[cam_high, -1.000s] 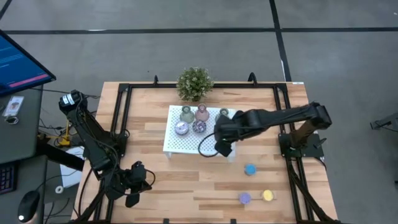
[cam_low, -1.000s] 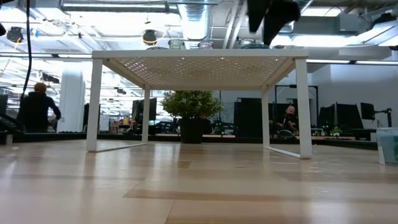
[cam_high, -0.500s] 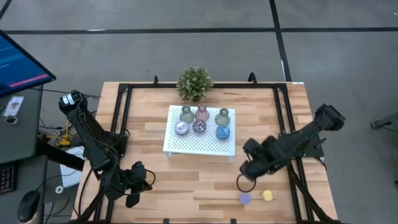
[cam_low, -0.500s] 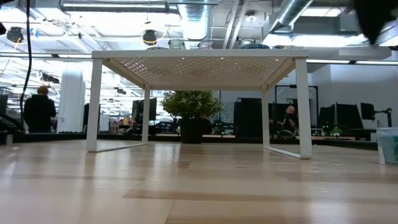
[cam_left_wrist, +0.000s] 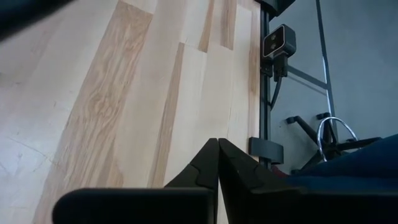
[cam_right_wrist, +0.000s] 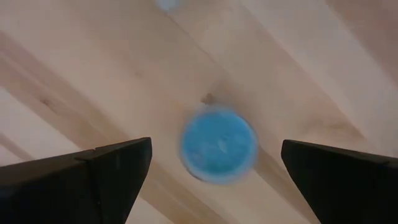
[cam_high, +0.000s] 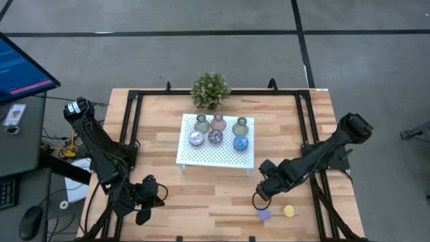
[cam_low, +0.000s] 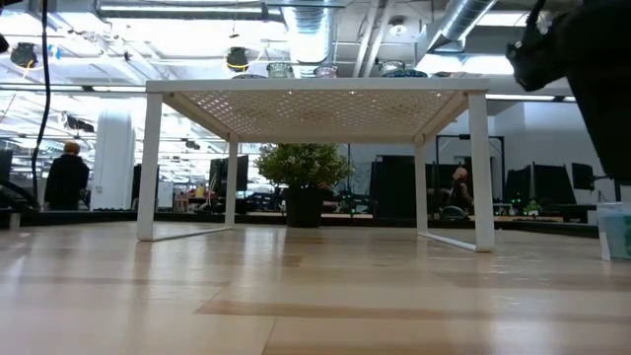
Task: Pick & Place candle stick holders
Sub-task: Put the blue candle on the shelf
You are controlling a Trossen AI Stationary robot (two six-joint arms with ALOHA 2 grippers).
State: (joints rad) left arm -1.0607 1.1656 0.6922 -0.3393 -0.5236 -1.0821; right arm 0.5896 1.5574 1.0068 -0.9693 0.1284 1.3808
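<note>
Wooden tabletop (cam_high: 201, 195): right gripper (cam_right_wrist: 211, 163) now off white tray (cam_high: 201, 156) — hovers, jaws open, over blue puck (cam_right_wrist: 219, 145); next pick. Left gripper (cam_left_wrist: 217, 163) parked near-left, closed.

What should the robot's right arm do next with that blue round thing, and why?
Probably lower straight down and close on it. The right gripper hangs above the blue puck with jaws wide open either side, and the puck lies untouched on the table.
</note>
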